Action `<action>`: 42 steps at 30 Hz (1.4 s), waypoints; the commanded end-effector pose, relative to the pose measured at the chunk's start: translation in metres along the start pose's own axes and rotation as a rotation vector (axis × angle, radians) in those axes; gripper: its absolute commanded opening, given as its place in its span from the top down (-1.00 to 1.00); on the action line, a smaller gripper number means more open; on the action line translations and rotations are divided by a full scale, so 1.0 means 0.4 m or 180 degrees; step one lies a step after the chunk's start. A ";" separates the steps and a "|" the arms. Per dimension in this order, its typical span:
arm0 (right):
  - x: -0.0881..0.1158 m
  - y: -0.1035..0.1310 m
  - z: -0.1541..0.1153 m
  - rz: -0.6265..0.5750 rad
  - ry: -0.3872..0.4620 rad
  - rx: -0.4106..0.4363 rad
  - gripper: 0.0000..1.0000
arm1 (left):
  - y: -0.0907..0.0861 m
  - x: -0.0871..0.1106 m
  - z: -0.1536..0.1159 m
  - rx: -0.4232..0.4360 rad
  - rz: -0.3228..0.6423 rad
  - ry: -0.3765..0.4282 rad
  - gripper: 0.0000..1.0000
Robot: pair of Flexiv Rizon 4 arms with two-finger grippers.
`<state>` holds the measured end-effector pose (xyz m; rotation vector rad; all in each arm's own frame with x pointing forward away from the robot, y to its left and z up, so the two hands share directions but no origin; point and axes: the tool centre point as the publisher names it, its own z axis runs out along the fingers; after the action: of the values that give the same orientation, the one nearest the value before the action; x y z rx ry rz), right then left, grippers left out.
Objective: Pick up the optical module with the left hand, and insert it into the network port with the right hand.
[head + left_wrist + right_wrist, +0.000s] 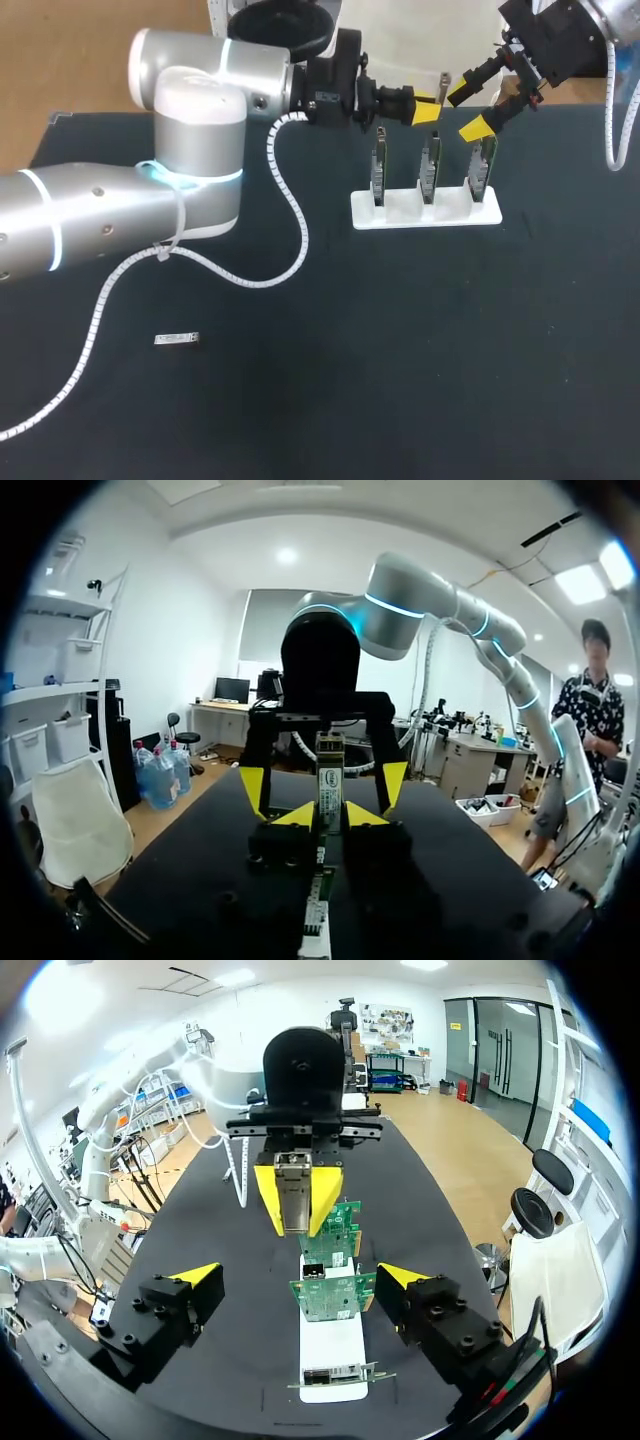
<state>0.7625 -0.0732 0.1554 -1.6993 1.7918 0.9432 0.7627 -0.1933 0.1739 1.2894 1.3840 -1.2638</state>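
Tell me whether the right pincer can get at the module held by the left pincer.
Probably yes. The right pincer is open and faces the module, clamped in the left pincer, with nothing between them. The cards stand lower, out of the way.

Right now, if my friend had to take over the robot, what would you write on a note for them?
Left gripper: shut on a small silver module, held up in the air by the rack.
Right gripper: open, facing the left one, fingers spread wide and not touching the module.
The white rack holds three green cards standing up, at the far side of the table. A second module lies flat on the table, near the left arm.
Done: the left gripper has a module.
Left to do: pass it to the right gripper, then push it into a port on a card.
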 end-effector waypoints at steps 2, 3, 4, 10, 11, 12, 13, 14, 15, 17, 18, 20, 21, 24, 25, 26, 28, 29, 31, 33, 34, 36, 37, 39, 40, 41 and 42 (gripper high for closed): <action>0.001 0.004 0.000 -0.0002 -0.0001 0.0014 -1.00 | 0.010 0.003 0.002 0.0025 0.0004 -0.0006 1.00; 0.001 0.004 0.000 -0.0002 -0.0001 0.0014 -1.00 | 0.010 0.003 0.002 0.0025 0.0004 -0.0006 1.00; 0.001 0.004 0.000 -0.0002 -0.0001 0.0014 -1.00 | 0.010 0.003 0.002 0.0025 0.0004 -0.0006 1.00; 0.003 0.001 0.000 0.0001 0.0000 0.0032 -1.00 | 0.010 0.003 0.002 0.0025 0.0004 -0.0006 1.00; 0.005 -0.001 -0.002 0.0012 0.0015 0.0050 -1.00 | 0.010 0.003 0.002 0.0025 0.0004 -0.0006 1.00; 0.009 -0.006 -0.004 0.0035 0.0049 0.0120 -1.00 | 0.010 0.003 0.002 0.0025 0.0004 -0.0006 1.00; 0.013 -0.010 -0.008 0.0050 0.0043 0.0137 -1.00 | 0.010 0.003 0.002 0.0025 0.0004 -0.0006 1.00; 0.016 -0.013 -0.014 0.0051 0.0054 0.0150 -1.00 | 0.010 0.003 0.002 0.0025 0.0004 -0.0006 1.00; 0.018 -0.016 -0.020 0.0056 0.0078 0.0194 -1.00 | 0.010 0.003 0.002 0.0025 0.0004 -0.0006 1.00; 0.019 -0.022 -0.034 0.0059 0.0078 0.0201 -1.00 | 0.010 0.003 0.002 0.0025 0.0004 -0.0006 1.00; 0.019 -0.026 -0.041 0.0057 0.0085 0.0220 -1.00 | 0.010 0.003 0.002 0.0025 0.0004 -0.0006 1.00; 0.016 -0.030 -0.054 0.0048 0.0075 0.0220 -1.00 | 0.010 0.003 0.002 0.0025 0.0004 -0.0006 1.00; 0.014 -0.032 -0.060 0.0033 0.0056 0.0187 -1.00 | 0.010 0.003 0.002 0.0025 0.0004 -0.0006 1.00; 0.005 -0.033 -0.071 -0.0027 0.0080 0.0187 -1.00 | 0.010 0.003 0.002 0.0025 0.0004 -0.0006 1.00; 0.001 -0.032 -0.074 -0.0031 0.0073 0.0185 -1.00 | 0.010 0.003 0.002 0.0025 0.0004 -0.0006 1.00; -0.003 -0.031 -0.077 -0.0037 0.0035 0.0145 -1.00 | 0.010 0.003 0.002 0.0025 0.0004 -0.0006 1.00; -0.012 -0.028 -0.082 -0.0082 0.0034 0.0127 -1.00 | 0.010 0.003 0.002 0.0025 0.0004 -0.0006 1.00; -0.018 -0.027 -0.084 -0.0112 0.0033 0.0126 -1.00 | 0.010 0.003 0.002 0.0025 0.0004 -0.0006 1.00; -0.029 -0.027 -0.086 -0.0147 -0.0004 0.0115 -1.00 | 0.010 0.003 0.002 0.0025 0.0004 -0.0006 1.00; -0.040 -0.028 -0.087 -0.0167 -0.0030 0.0128 -1.00 | 0.010 0.003 0.002 0.0025 0.0004 -0.0006 1.00; -0.046 -0.028 -0.087 -0.0181 -0.0041 0.0134 -1.00 | 0.010 0.003 0.002 0.0025 0.0004 -0.0006 1.00; -0.056 -0.030 -0.085 -0.0195 -0.0083 0.0140 -1.00 | 0.010 0.003 0.002 0.0025 0.0004 -0.0006 1.00; -0.061 -0.029 -0.084 -0.0207 -0.0095 0.0146 -1.00 | 0.010 0.003 0.002 0.0025 0.0004 -0.0006 1.00; -0.071 -0.030 -0.081 -0.0203 -0.0138 0.0162 -1.00 | 0.010 0.003 0.002 0.0025 0.0004 -0.0006 1.00; -0.075 -0.030 -0.079 -0.0207 -0.0159 0.0163 -1.00 | 0.010 0.003 0.002 0.0025 0.0004 -0.0006 1.00; -0.080 -0.030 -0.076 -0.0213 -0.0179 0.0159 -1.00 | 0.010 0.003 0.002 0.0025 0.0004 -0.0006 1.00; -0.084 -0.029 -0.073 -0.0207 -0.0215 0.0148 -1.00 | 0.010 0.003 0.002 0.0025 0.0004 -0.0006 1.00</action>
<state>0.7796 -0.0753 0.1993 -1.6720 1.6987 0.9047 0.7647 -0.1937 0.1731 1.2915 1.3822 -1.2676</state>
